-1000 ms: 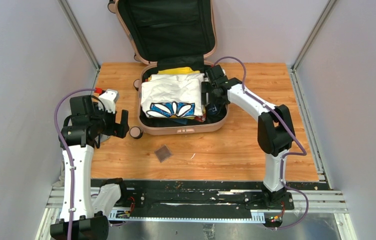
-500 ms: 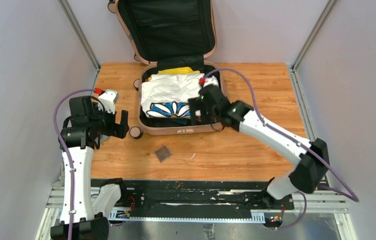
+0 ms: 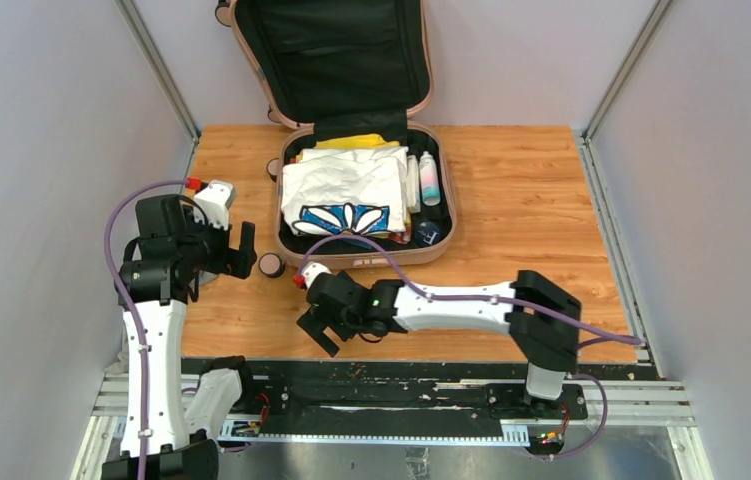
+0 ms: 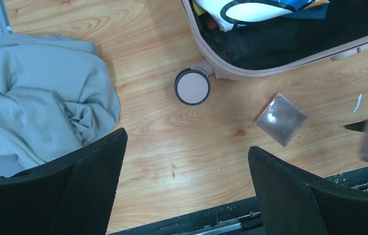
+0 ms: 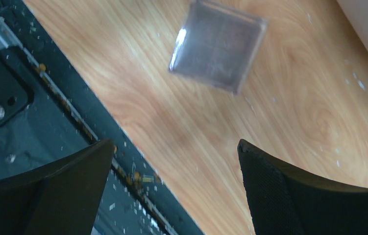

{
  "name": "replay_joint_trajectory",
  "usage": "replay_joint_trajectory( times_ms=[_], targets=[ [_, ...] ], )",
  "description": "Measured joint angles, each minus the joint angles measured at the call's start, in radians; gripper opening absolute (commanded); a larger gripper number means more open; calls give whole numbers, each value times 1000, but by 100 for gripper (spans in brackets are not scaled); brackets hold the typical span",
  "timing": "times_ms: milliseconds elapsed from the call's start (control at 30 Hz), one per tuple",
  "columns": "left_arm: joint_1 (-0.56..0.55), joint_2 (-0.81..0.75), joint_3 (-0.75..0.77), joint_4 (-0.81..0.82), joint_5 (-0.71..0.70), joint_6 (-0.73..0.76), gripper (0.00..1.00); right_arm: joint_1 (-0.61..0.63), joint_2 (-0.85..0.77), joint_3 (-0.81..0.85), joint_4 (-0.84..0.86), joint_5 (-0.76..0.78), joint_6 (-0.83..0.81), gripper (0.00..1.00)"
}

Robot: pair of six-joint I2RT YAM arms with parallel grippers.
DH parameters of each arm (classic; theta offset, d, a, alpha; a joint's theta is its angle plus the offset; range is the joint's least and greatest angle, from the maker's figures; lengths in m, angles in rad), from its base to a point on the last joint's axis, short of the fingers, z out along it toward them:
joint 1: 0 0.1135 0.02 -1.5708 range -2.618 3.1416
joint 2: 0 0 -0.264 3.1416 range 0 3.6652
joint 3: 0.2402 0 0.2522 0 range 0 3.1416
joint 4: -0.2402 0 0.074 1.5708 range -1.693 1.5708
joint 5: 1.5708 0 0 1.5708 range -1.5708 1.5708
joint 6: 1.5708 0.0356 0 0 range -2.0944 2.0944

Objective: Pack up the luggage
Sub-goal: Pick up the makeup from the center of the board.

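L arm stands upright from its base, elbow high, wrist bent fwd; left gripper [image 3: 239,248] tilts downward, jaws wide apart w/ nothing between them. R arm folded low, upper link short and upright, forearm stretched flat toward the L side; right gripper [image 3: 313,322] angled down, jaws spread wide, empty

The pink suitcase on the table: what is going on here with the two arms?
The pale pink hard-shell suitcase lies open on the wooden table, already holding a folded white cloth with a blue flower print and a small bottle. The right gripper, open and empty, hovers above a small clear square plastic case near the table's front edge. The left gripper, also open and empty, hangs left of the suitcase, near a crumpled grey garment.
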Motion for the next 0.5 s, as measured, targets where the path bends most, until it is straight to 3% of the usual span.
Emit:
replay_joint_trajectory(
  times_ms=[233, 500],
  targets=[
    [0, -11, 0, -7, -20, 0, 100, 0, 216, 166, 24, -2, -48, 100],
    [0, -16, 0, -8, -22, 0, 100, -43, 278, 192, 26, 23, -58, 100]
  ],
)
